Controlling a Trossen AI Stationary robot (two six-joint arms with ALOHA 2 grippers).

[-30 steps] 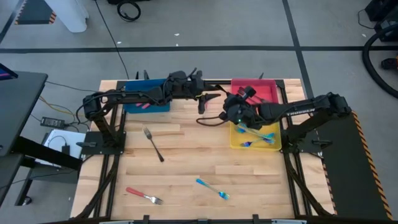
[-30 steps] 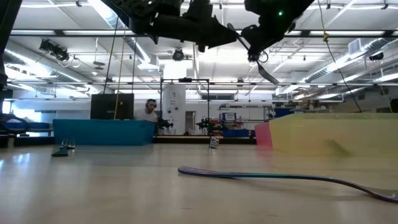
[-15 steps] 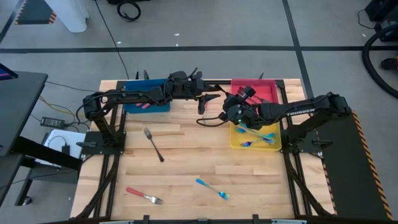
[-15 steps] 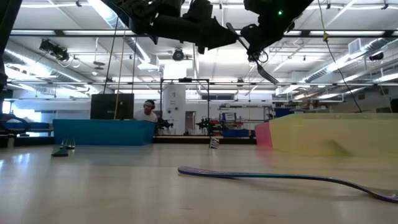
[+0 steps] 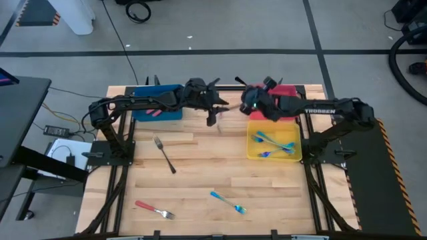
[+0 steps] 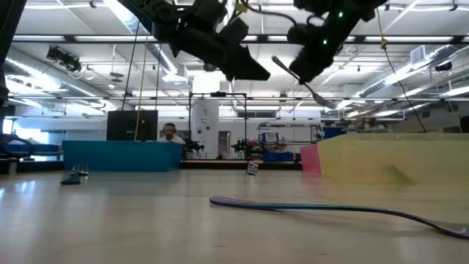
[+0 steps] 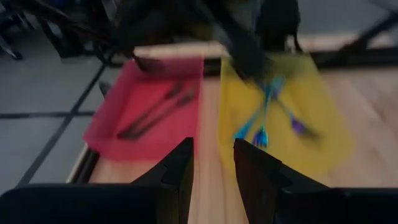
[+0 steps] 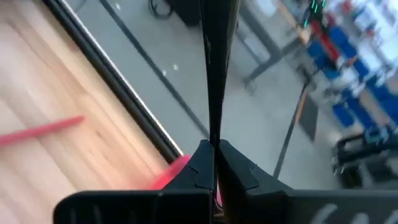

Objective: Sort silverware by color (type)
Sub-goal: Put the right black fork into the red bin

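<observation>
My right gripper (image 5: 237,107) hangs in the air beside the left edge of the red tray (image 5: 288,93), shut on a dark metal fork (image 6: 314,89). My left gripper (image 5: 212,119) hovers just to its left, tipped downward. It is open, with nothing between its fingers (image 7: 180,174). Flat on the table lie a dark fork (image 5: 164,154), a red-handled fork (image 5: 153,210) and a blue-handled fork (image 5: 228,202). The red tray (image 7: 112,118) holds dark forks (image 7: 152,111). Blue-handled forks (image 5: 270,142) lie in the yellow tray (image 5: 252,155). My right gripper pinches the dark fork's shaft (image 8: 211,132) between its two fingers (image 8: 196,163). The fork runs on ahead of the fingers, seen edge on in the wrist view. It is lifted clear and slants down toward the table (image 6: 322,99).
A blue tray (image 5: 175,92) at the far left holds pink-handled forks (image 5: 154,115). The two grippers are close together above the far middle of the table. The near half of the wooden table (image 5: 200,173) holds only the loose forks.
My right gripper has swung toward the table's far edge with the dark fork, from beside the yellow tray to beside the red tray, staying shut. My left gripper has tipped downward and sunk a little.
</observation>
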